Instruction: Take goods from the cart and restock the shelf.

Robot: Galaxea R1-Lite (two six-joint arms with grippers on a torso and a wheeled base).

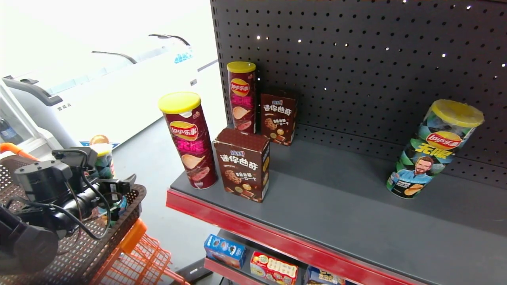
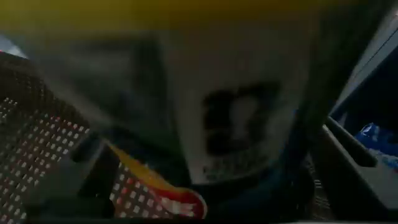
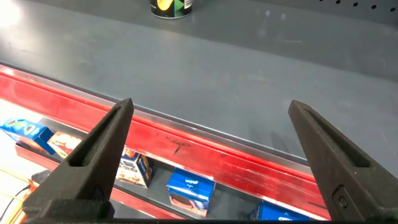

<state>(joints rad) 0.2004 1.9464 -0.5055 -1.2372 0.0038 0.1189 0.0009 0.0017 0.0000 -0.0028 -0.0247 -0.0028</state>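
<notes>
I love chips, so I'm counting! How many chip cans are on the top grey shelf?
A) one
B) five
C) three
C: the front maroon can and the back maroon can stand at the left, and the green can is farther right.

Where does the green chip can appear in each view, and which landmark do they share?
Head view: green chip can stands on the shelf, at its right.
Right wrist view: its base, far across the shelf.
Left wrist view: another can, close up.
Shared landmark, head and right wrist: red shelf edge.
</notes>
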